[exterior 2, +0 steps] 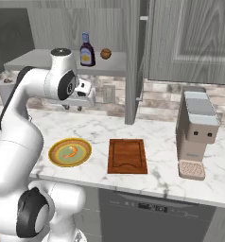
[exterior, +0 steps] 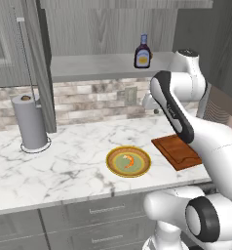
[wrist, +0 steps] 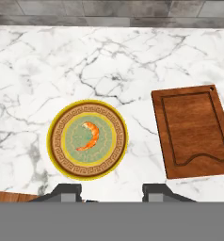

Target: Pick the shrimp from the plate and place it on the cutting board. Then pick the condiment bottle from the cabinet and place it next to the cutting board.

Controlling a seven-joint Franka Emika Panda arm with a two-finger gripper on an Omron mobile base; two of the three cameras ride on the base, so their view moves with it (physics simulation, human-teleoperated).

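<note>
gripper [wrist: 111, 190] jaws parted, nothing held | shrimp [wrist: 89, 136] on plate [wrist: 57, 155] | board [wrist: 194, 132] bare, beside plate

The arm [exterior: 205, 141] is glossy white, built of fat rounded segments. Dark grey to black rings mark its joints, with a round dark cap on the big lower joint and a long black stripe along one upper link. The gripper [wrist: 111, 192] has two small dark grey, square-ended fingertips [wrist: 67, 190].
</note>
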